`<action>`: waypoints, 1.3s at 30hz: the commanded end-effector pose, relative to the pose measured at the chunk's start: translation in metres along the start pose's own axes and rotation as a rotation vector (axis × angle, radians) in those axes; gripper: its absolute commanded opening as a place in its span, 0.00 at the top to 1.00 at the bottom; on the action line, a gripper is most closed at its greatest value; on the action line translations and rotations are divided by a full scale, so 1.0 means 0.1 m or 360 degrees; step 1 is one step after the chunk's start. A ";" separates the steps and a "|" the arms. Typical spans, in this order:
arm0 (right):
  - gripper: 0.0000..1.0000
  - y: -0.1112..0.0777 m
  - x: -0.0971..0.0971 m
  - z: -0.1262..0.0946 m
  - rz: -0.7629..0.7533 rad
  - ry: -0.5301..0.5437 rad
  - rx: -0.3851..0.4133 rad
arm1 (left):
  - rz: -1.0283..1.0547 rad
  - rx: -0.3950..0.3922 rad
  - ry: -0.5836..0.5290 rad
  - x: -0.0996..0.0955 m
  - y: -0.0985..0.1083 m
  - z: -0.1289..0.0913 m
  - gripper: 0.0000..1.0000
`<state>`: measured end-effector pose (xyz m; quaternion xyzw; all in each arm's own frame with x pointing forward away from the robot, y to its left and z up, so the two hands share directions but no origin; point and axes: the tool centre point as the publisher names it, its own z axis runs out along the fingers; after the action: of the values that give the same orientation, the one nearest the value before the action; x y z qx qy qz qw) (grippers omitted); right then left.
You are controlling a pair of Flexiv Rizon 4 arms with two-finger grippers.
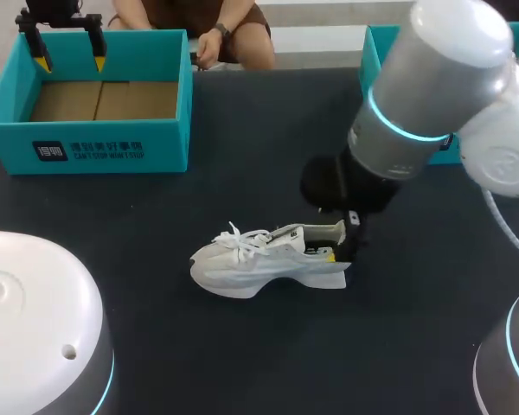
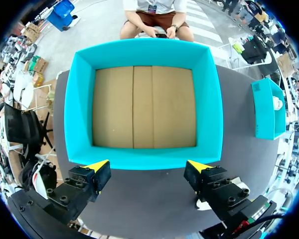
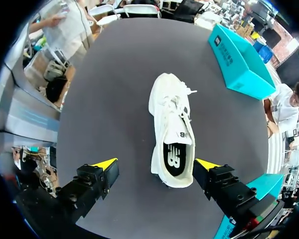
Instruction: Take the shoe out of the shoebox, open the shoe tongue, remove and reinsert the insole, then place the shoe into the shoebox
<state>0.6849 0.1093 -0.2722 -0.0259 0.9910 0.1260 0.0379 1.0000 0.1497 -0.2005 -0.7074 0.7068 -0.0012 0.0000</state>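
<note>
A white sneaker (image 1: 259, 259) lies on the dark table near the middle, toe to the left. In the right wrist view the sneaker (image 3: 172, 119) points away from my right gripper (image 3: 157, 164), whose fingers stand open on either side of the heel; the black insole (image 3: 173, 158) shows in the shoe's opening. In the head view that right gripper (image 1: 333, 246) sits at the heel, mostly hidden by the arm. The teal shoebox (image 1: 95, 104) at the back left is empty. My left gripper (image 1: 69, 60) hangs open over its far rim, and the left gripper (image 2: 148, 167) looks down into the shoebox (image 2: 144, 107).
A second teal box part (image 1: 372, 52) stands at the back right, partly behind my right arm, and it shows as the teal box part (image 2: 266, 109) in the left wrist view. Bare dark table (image 1: 242, 173) lies between shoebox and sneaker.
</note>
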 end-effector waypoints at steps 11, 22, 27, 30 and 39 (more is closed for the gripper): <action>0.00 -0.59 -0.11 0.12 0.0072 -0.0037 -0.0797 | 0.0001 -0.0001 -0.0001 0.00 0.00 0.00 0.00; 0.00 -0.73 -0.21 0.28 0.0001 -0.0159 -0.1068 | 0.0001 -0.0001 -0.0001 0.00 0.00 0.00 0.00; 0.00 -0.77 -0.23 0.39 -0.0040 -0.0103 -0.1215 | 0.0001 -0.0001 -0.0001 0.00 0.00 0.00 0.00; 0.00 -0.78 -0.22 0.43 -0.0033 -0.0044 -0.1129 | 0.0001 -0.0001 -0.0001 0.00 0.00 0.00 0.00; 0.00 -0.78 -0.22 0.43 -0.0033 -0.0044 -0.1129 | 0.0001 -0.0001 -0.0001 0.00 0.00 0.00 0.00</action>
<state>0.7149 0.0455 -0.3296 -0.0453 0.8889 0.4541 0.0403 1.0000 0.1496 -0.2005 -0.7074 0.7068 -0.0012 0.0000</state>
